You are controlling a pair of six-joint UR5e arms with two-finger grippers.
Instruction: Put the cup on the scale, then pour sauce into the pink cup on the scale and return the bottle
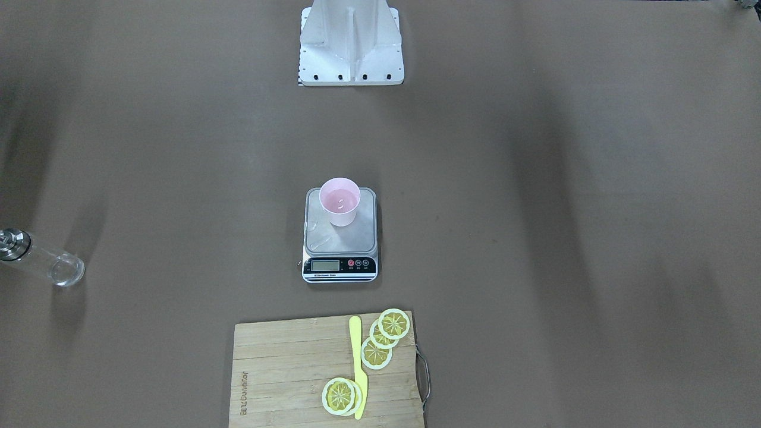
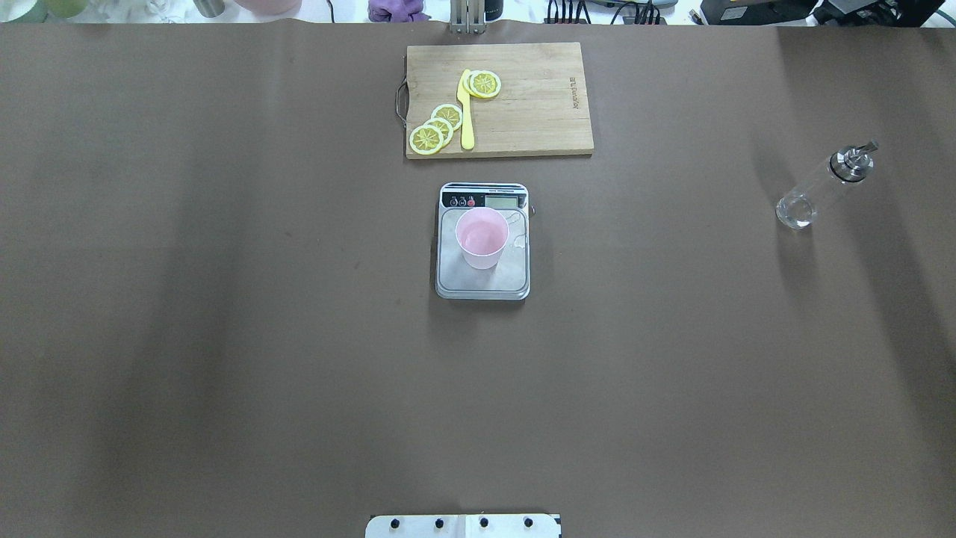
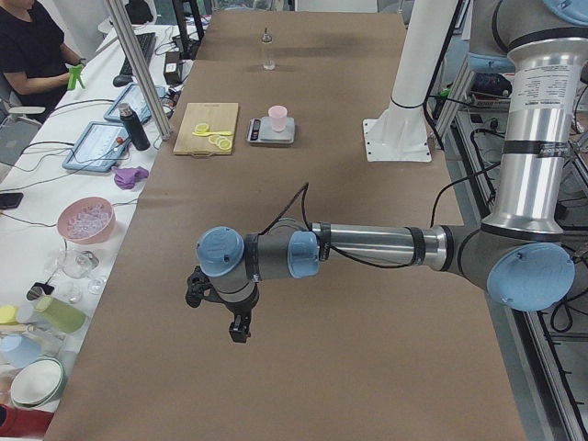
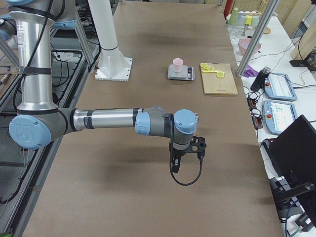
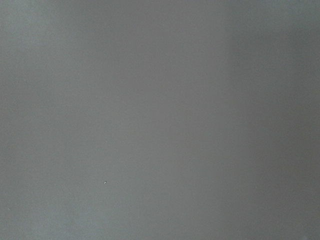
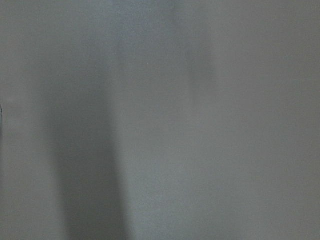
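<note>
The big brown worktop (image 2: 224,336) fills most of the room in front of me. Two long silver arms reach out over it, one at each end, far from the things in the middle. The left arm (image 3: 367,246) ends in the left gripper (image 3: 240,331), which hangs well above the paper. The right arm (image 4: 103,119) ends in the right gripper (image 4: 175,166), and it hangs the same way. Both are small and dark from where I stand, so I cannot tell if their jaws are open or closed. Neither one holds anything.

A wooden cutting board (image 2: 538,112) lies at the far side of the worktop. Just beside it sits the scale (image 2: 482,285). The bottle (image 2: 818,187) stands upright on the worktop, well apart from the scale, off on the robot's right side. The pink cup (image 2: 482,239) stands upright on the scale's silver top, near the middle. On the board lie a yellow knife (image 2: 467,119) and some lemon slices (image 2: 427,139), touching it on both sides.
</note>
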